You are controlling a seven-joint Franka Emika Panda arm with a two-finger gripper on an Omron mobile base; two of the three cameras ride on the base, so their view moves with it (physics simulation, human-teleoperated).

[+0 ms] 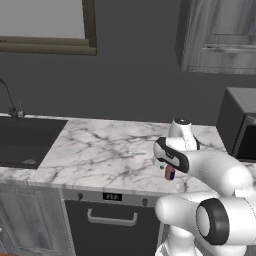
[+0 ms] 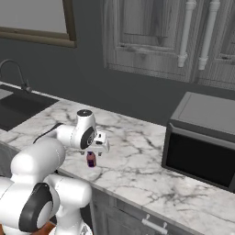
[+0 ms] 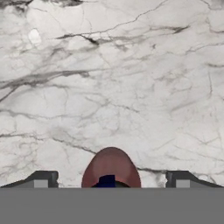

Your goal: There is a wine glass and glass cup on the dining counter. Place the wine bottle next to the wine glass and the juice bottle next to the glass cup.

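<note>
On the marble table (image 2: 137,165) along the wall, between sink (image 2: 18,105) and microwave (image 2: 202,147): juice bottle (image 2: 91,159) upright near the front edge, directly beneath the pincer (image 2: 94,151). Seen from the hand camera, reddish body and dark blue cap (image 3: 106,181) centred between the two dark fingertips (image 3: 42,179), both well clear of the bottle's sides. Pincer spread wide, holding nothing; no contact with the bottle apparent. From the left base view, pincer (image 1: 169,167) pointed straight down, bottle (image 1: 170,173) peeking out just below it.

Step in hand, by the look of it: the grasp on the juice bottle. Best done by descending straight down, keeping the cap centred, until the fingertips flank the body rather than the cap. Then a squeeze, even on both sides, to avoid tipping so short and stubby a thing. Worth lifting vertically before any swing, given the nearness of the table edge. Glass cup and dining counter elsewhere, so a carry likely to come.
</note>
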